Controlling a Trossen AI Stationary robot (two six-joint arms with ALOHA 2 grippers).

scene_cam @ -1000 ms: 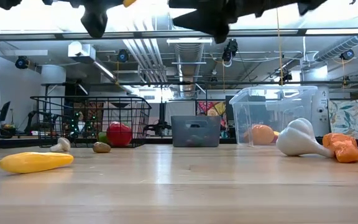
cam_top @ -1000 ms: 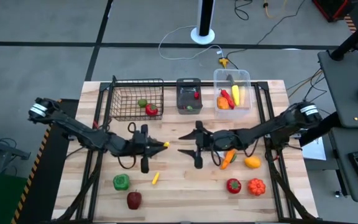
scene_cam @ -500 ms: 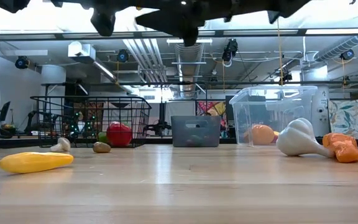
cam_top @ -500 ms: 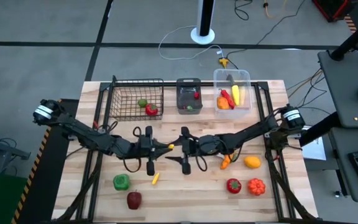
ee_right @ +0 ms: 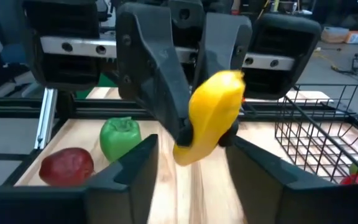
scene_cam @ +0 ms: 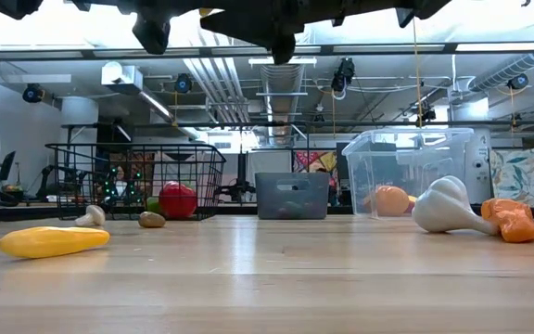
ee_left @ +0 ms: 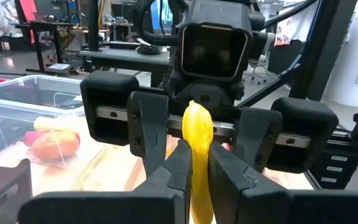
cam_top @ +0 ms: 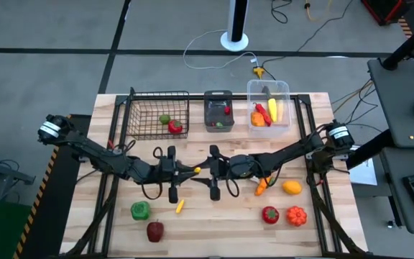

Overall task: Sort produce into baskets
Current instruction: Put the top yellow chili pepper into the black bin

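Sorting is partly done: with several items binned in the wire basket (cam_top: pixel 157 115), grey bin (cam_top: pixel 218 109) and clear tub (cam_top: pixel 268 103), the left gripper (cam_top: pixel 190 171) pinches a yellow banana (ee_left: pixel 197 155) mid-table, the right gripper (cam_top: pixel 205 173) part-open around its tip, leaving about 8 pieces loose.

Grey bin (cam_top: pixel 218 110) contents too small.

A pale wooden table (cam_top: pixel 214 219) carries a black wire basket (cam_top: pixel 157 115), a grey bin (cam_top: pixel 218 109) and a clear tub (cam_top: pixel 269 104) along its far edge. Near the front edge lie a green pepper (cam_top: pixel 140 211), red apple (cam_top: pixel 154 231), small yellow piece (cam_top: pixel 180 206), red tomato (cam_top: pixel 269 214) and orange pumpkin (cam_top: pixel 296 215).
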